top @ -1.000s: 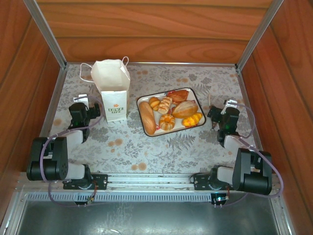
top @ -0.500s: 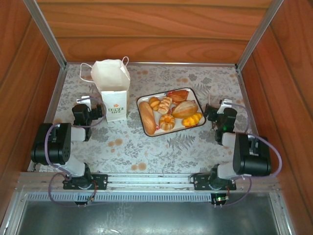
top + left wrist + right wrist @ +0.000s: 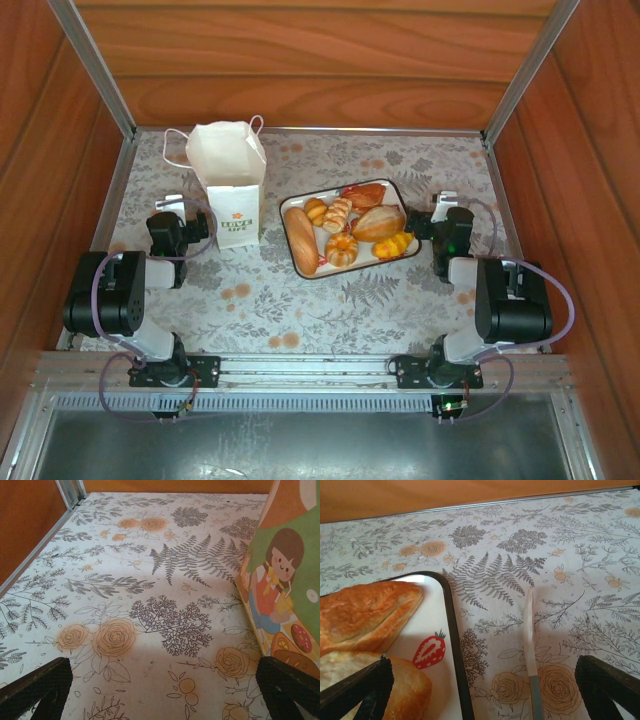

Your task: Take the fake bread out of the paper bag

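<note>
Looking down, we cannot see inside the paper bag (image 3: 228, 190), upright left of the tray (image 3: 437, 625). The fake bread (image 3: 345, 235) lies on that tray. The left gripper (image 3: 165, 690) and right gripper (image 3: 485, 690) stand spread, empty, their fingertips cut off. Floral worktop (image 3: 300, 310), wooden walls (image 3: 320, 80).

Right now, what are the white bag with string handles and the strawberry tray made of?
Upright white bag with cord handles: looks like matte paper, going by its sharp creases and stiff upright sides. White strawberry-printed rectangular tray: smooth and slightly glossy with a thin dark rim, probably enamelled metal, though it could be plastic.
</note>
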